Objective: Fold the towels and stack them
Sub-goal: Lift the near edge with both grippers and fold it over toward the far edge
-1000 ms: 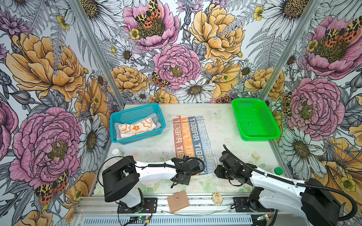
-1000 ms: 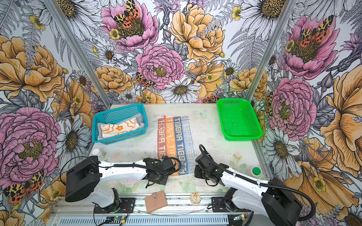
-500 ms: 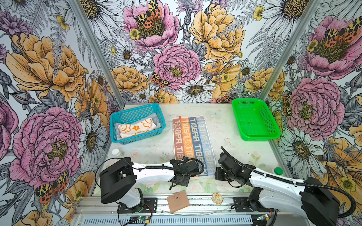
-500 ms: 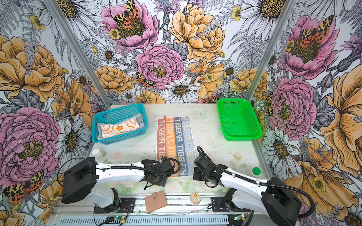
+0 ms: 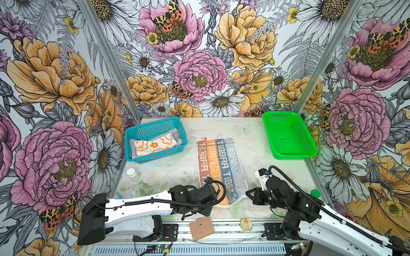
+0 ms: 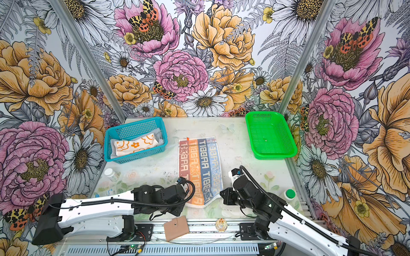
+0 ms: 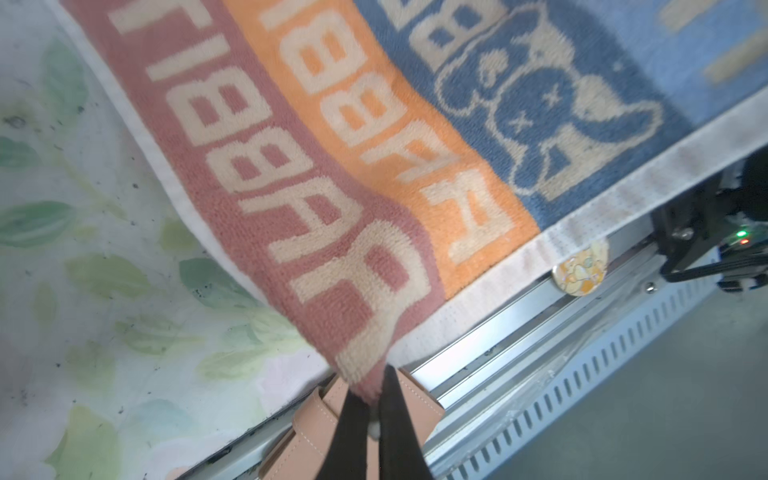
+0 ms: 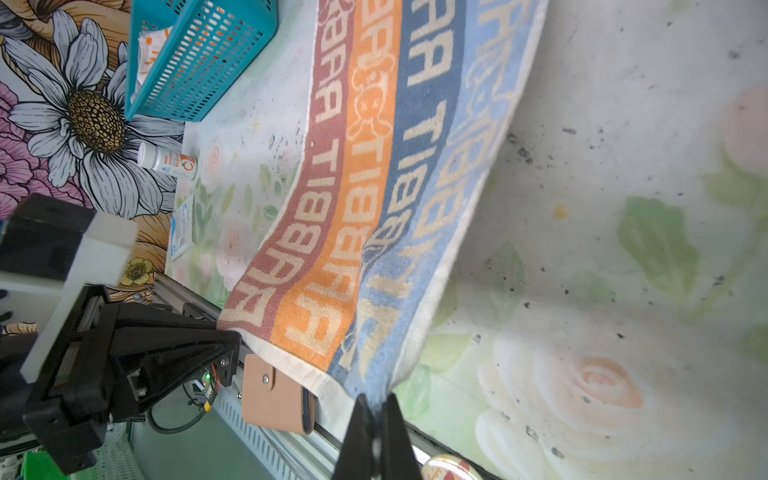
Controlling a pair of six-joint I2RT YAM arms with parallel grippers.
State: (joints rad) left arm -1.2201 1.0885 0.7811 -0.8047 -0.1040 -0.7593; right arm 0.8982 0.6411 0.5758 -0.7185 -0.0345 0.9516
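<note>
Grip is now complete on both near corners of the lettered towel (image 5: 219, 164). A second ago the right gripper (image 8: 376, 405) stood partly open at its corner. It has since pinched shut on the light-blue corner. The left gripper (image 7: 371, 395) was already clamped on the reddish-brown corner and remains so. The near hem hangs lifted between them, sagging slightly in the middle, while the towel's far part lies flat on the tabletop (image 5: 250, 150). I judge that the first fold can begin, carrying the near hem over toward the far hem.

Beyond the towel's far hem the tabletop is bare up to the back wall, so the fold has room. Just beside the towel's far left part stands the blue basket (image 5: 155, 155). It holds the flowered towel (image 5: 155, 145) folded on top of the grey towel (image 5: 179, 137).

Well apart from the towel on its right is the green basket (image 5: 286, 156), which is empty. Just past the near hem, on the front rail, lie a tan wallet (image 5: 201, 228) and a round badge (image 5: 246, 224). A low-swinging hem could brush either one. A white bottle (image 5: 132, 174) lies left of the towel, apart from it and clear of the fold path.
</note>
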